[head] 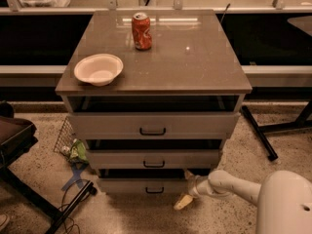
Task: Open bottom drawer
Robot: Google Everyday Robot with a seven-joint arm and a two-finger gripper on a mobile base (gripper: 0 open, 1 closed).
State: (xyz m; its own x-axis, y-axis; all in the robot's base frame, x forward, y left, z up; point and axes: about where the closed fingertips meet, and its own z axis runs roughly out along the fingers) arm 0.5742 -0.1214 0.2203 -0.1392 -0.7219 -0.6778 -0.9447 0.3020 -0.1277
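Our gripper (pixel 185 189) hangs released at the bottom drawer's (pixel 126 185) right corner, off its black handle (pixel 154 190); pull now and we risk slipping free.

Gripper (pixel 185 189) (beside bottom drawer (pixel 136 185)): arm (pixel 236 187) cut off.

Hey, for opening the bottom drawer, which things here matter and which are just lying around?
Job: lowest grey-beige drawer with black bar handle; robot's gripper, at that drawer's right end.
Lying about: red soda can; round white bowl, both on the brown cabinet top.
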